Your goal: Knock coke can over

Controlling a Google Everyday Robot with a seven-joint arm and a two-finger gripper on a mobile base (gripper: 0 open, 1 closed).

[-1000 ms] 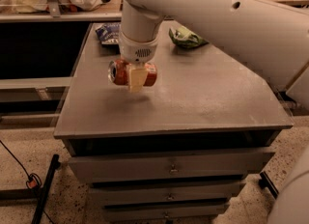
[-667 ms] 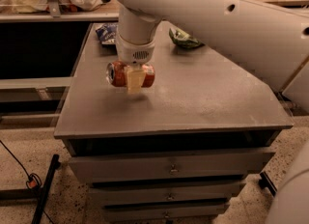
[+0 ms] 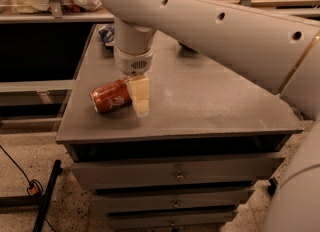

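Observation:
The coke can (image 3: 111, 96), red with white script, lies on its side on the grey table (image 3: 210, 101) near the front left. Its silver end points to the left front. My gripper (image 3: 138, 97) hangs from the white arm directly above and is low over the table, touching the can's right end. The arm hides the back middle of the table.
A blue snack bag (image 3: 106, 33) lies at the table's back left, partly behind the arm. The table's left edge is close to the can. Drawers (image 3: 176, 175) sit below the tabletop. A dark shelf (image 3: 35, 51) stands to the left and a black cable (image 3: 45, 201) lies on the floor.
The can has gone from being held in the gripper to lying on its side, further left and forward. The gripper has opened.

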